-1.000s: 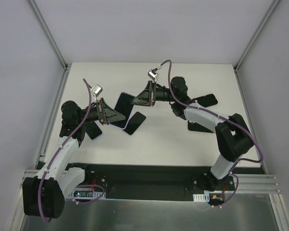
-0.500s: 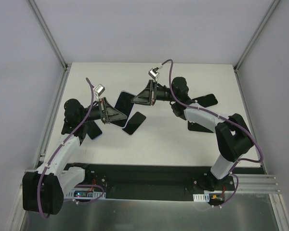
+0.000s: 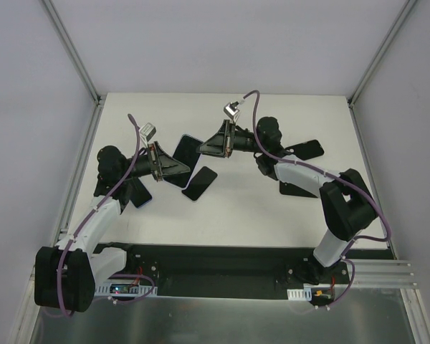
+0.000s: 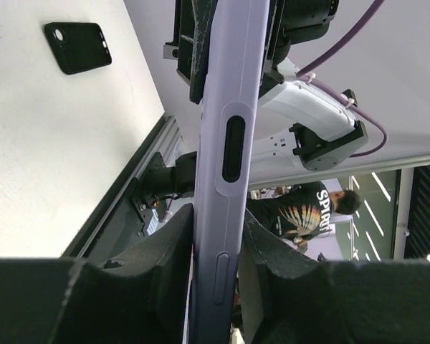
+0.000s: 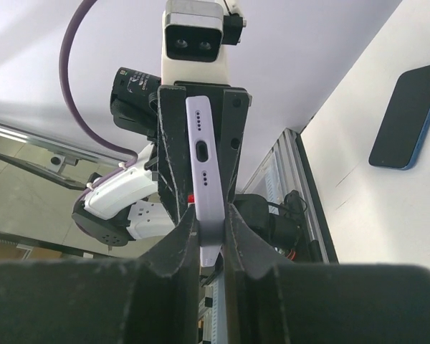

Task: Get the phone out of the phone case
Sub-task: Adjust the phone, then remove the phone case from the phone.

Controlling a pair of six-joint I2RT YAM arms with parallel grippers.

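Phone case [image 4: 227,107], phone [image 3: 185,152] inside, clamped tight by right hand, left hand [image 4: 216,240] still closing.

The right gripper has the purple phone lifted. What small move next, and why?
Probably close the left gripper on the phone, then open the right and draw it away: the right gripper clamps the port end of the cased phone, the left is still closing on its side edge, case still on.

Phone [image 3: 186,153] above table [image 3: 251,215], loose case [image 3: 312,149] right.
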